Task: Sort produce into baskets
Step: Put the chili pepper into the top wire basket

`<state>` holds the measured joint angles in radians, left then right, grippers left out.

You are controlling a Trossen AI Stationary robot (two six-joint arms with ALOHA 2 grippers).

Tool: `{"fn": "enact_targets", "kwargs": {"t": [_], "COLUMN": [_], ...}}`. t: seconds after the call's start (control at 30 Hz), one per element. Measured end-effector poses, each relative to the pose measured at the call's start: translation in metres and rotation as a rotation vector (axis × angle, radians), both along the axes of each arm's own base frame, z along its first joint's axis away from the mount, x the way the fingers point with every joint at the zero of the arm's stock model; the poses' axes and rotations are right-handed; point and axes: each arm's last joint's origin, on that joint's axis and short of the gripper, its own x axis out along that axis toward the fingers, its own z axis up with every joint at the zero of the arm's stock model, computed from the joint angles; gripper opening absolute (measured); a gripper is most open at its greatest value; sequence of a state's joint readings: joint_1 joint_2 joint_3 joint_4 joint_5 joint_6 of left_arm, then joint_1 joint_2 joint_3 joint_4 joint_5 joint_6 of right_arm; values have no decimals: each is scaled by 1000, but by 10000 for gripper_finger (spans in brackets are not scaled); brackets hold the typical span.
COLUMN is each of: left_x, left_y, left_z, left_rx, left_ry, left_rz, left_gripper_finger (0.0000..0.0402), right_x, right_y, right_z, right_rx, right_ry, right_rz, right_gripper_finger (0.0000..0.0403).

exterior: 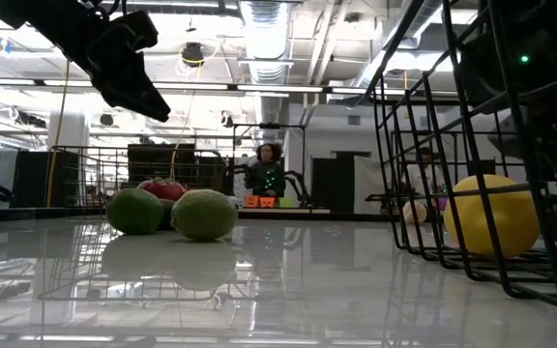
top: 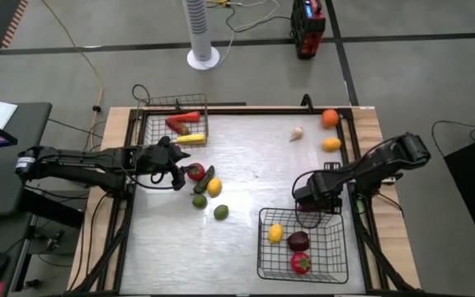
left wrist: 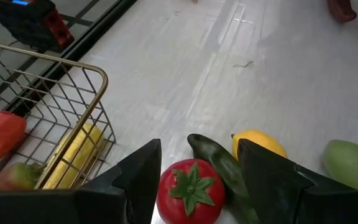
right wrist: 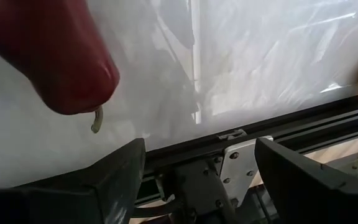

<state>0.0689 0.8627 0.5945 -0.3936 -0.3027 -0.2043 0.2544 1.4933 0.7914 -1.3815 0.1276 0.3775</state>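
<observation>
Produce, round red plastic tomato, is lying just ahead of your left gripper, nearer than the right arm. From the left wrist, tomato is sitting between released fingers, dark green cucumber touching it.

Left claw sat just beside a red tomato, with a dark green piece, a yellow lemon and two green fruits past it. Grey basket behind that claw held long red and yellow pieces. Right claw hung at the black basket rim; yellow, maroon and red pieces lay inside.
</observation>
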Motion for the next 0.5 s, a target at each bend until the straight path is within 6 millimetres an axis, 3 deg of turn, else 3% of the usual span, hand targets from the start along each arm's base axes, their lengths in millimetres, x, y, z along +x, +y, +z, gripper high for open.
{"fn": "enact_targets", "kwargs": {"t": [0.27, 0.5], "left_x": [0, 0], "left_y": [0, 0], "left_z": [0, 0], "left_rx": [0, 0], "left_ry": [0, -1], "left_rz": [0, 0], "left_gripper_finger": [202, 202], "right_x": [1, 5], "right_y": [0, -27], "right_z": [0, 0], "right_rx": [-30, -116], "right_ry": [-20, -42], "right_rz": [-37, -188], "right_gripper_finger": [340, 331]}}
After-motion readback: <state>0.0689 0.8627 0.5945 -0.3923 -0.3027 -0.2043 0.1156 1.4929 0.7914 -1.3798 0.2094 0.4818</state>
